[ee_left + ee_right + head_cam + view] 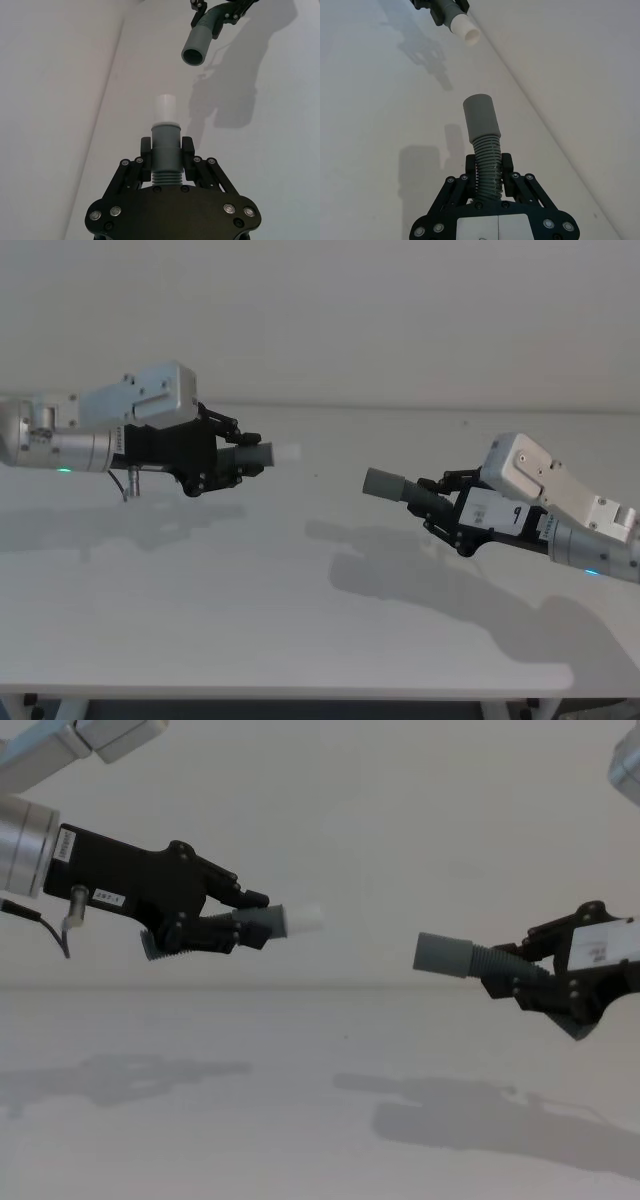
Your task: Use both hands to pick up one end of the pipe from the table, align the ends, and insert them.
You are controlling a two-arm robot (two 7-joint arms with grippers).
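Both pipe pieces hang in the air above the table. My left gripper is shut on the dark grey piece, whose white tip points toward the right. My right gripper, which bears a white label, is shut on the ribbed piece; its wider grey collar points left. The two ends face each other with a clear gap between them, and the collar sits slightly lower than the white tip. The left wrist view shows the collar mouth ahead of the tip and off to one side.
The table's front edge runs along the bottom of the head view. A plain pale wall rises behind the table. Shadows of both arms fall on the surface under the grippers.
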